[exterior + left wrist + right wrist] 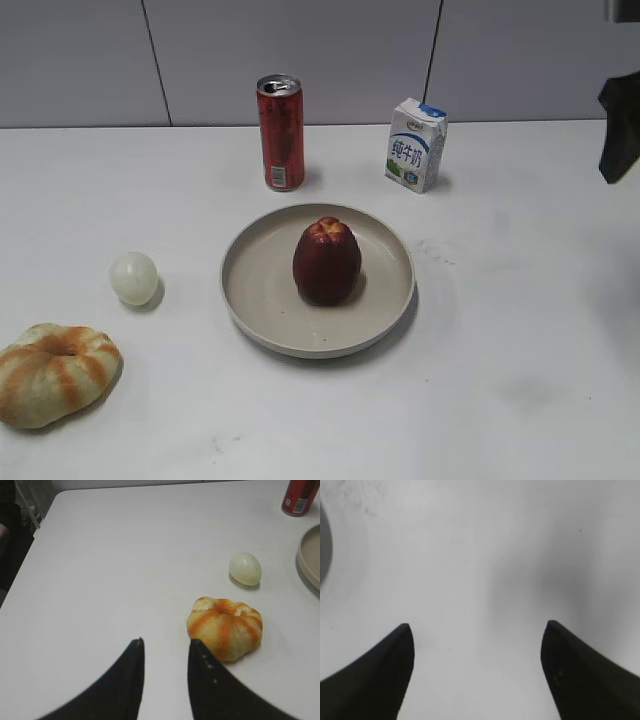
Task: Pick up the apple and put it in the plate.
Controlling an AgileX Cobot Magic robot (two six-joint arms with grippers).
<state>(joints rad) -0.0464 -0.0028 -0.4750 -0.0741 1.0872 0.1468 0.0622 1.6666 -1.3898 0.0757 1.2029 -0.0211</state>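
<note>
The dark red apple stands upright in the middle of the beige plate at the table's centre. The plate's rim also shows at the right edge of the left wrist view and at the left edge of the right wrist view. My right gripper is open wide and empty above bare white table; in the exterior view it is a dark shape at the far right edge, well away from the plate. My left gripper is open with a narrow gap and empty, out of the exterior view.
A red can and a small milk carton stand behind the plate. A pale round ball lies left of the plate, and a tan striped bread ring lies at the front left, close to my left gripper's right finger.
</note>
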